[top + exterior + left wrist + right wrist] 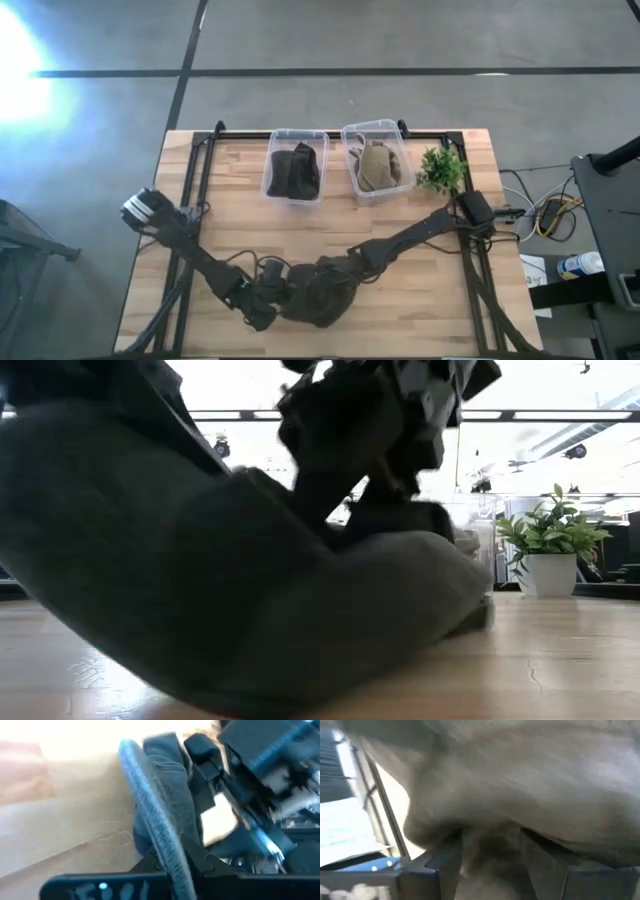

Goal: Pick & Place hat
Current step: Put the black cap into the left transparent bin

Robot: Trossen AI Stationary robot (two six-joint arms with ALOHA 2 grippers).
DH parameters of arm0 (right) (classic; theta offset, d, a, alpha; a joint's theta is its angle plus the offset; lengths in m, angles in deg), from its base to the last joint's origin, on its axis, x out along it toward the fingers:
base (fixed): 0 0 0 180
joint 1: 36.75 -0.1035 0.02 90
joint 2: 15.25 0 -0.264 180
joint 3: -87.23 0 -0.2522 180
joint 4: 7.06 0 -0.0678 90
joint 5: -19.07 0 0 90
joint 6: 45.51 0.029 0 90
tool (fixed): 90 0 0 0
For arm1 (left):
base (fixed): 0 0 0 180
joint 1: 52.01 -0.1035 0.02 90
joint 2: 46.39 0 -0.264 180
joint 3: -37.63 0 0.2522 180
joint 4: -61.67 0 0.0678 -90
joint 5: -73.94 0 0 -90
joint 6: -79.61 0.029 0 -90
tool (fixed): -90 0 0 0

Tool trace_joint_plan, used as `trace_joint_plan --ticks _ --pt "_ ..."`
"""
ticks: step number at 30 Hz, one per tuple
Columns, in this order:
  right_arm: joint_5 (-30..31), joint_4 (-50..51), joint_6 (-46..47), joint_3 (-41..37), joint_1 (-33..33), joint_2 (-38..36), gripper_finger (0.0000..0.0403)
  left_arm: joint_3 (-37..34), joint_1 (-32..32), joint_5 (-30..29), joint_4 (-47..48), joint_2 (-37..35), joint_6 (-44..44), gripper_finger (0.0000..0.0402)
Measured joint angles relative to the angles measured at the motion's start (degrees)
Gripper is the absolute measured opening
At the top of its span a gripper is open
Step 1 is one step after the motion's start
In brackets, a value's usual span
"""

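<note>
Both pincers meeting on the dark hat [325, 297] at the surface's [420, 290] near edge — left pincer [268, 300] clenched on its brim, right pincer [318, 285] gripping its fabric — probably to pass it from one to the other.

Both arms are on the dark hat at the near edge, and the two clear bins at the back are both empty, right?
Not quite. The high view shows both bins filled: the left bin holds a dark hat, the right bin a tan one. Both arms do meet at the dark hat at the near edge.
</note>
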Motion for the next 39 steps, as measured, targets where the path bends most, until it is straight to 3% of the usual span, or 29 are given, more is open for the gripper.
trace_joint_plan --ticks 5,10,12,18,22,25,28,32,36,39 --pt "4.4 10.1 -2.6 -0.3 -0.4 -5.2 0.0192 0.6 0.7 -0.3 15.1 -9.8 2.3 0.0008" --pt "17.2 19.7 -3.3 -0.4 -2.3 -13.8 0.0192 6.3 1.2 -7.1 30.7 -20.3 7.7 0.0006" --pt "24.2 23.0 -2.1 -0.3 -3.1 -17.5 0.0192 9.1 1.3 -12.4 31.9 -23.3 16.6 0.0006" --pt "38.0 27.4 0.7 -0.5 -3.4 -25.8 0.0192 18.3 0.5 -27.6 19.2 -28.2 61.2 0.0009" --pt "43.6 29.9 1.7 -0.7 -3.0 -27.8 0.0192 22.9 -4.5 -36.4 20.9 -28.5 72.9 0.0007" --pt "44.8 33.9 4.1 -0.7 -2.5 -28.0 0.0192 24.6 -10.8 -38.3 22.8 -28.6 76.4 0.0007" --pt "44.6 40.0 7.5 -0.8 -2.5 -28.0 0.0192 24.6 -18.7 -31.8 25.0 -28.6 73.9 0.0007" --pt "44.3 47.0 13.2 -0.8 -2.7 -28.0 0.0192 24.5 -30.4 -13.5 32.3 -27.1 62.3 0.0006" --pt "44.2 50.0 16.5 -0.8 -3.3 -28.0 0.0192 24.3 -36.3 -9.7 45.2 -23.1 56.4 0.0006" --pt "44.5 49.9 17.7 -1.0 -3.6 -28.0 0.0192 24.2 -41.5 2.1 47.4 -20.3 52.4 0.0006"
